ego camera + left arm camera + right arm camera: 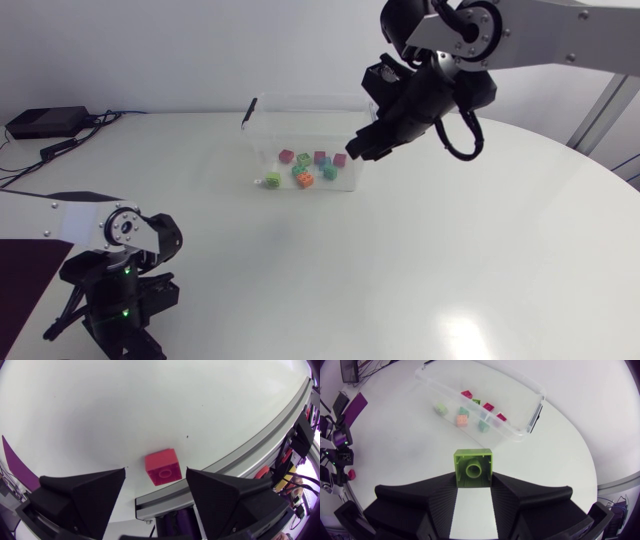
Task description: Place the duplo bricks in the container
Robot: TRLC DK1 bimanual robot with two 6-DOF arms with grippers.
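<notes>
Item 1, right gripper (473,484): clenched on a green duplo brick (473,466), one finger on each side. The brick's hollow underside faces the wrist camera. In the head view this gripper (365,145) hangs above the right end of the container (300,98), and I cannot make out the held brick from there. Item 2, container (517,426): clear plastic, open-topped, standing on the white table (450,250) ahead of the right gripper. Item 3, contents of the container: loose bricks on its floor, namely a pink brick (287,156), a magenta brick (320,157), a lime brick (273,180), an orange brick (304,180) and a teal brick (329,172), with a few more among them that I cannot count with certainty. Item 4, left gripper (155,485): released, fingers spread wide and touching nothing. Item 5, red duplo brick (163,466): on the table just ahead of the gap between the left fingers, close to the table's edge, studs down or sideways, I cannot tell which. Item 6, left arm (120,270): low at the near left of the table, well apart from the container.
</notes>
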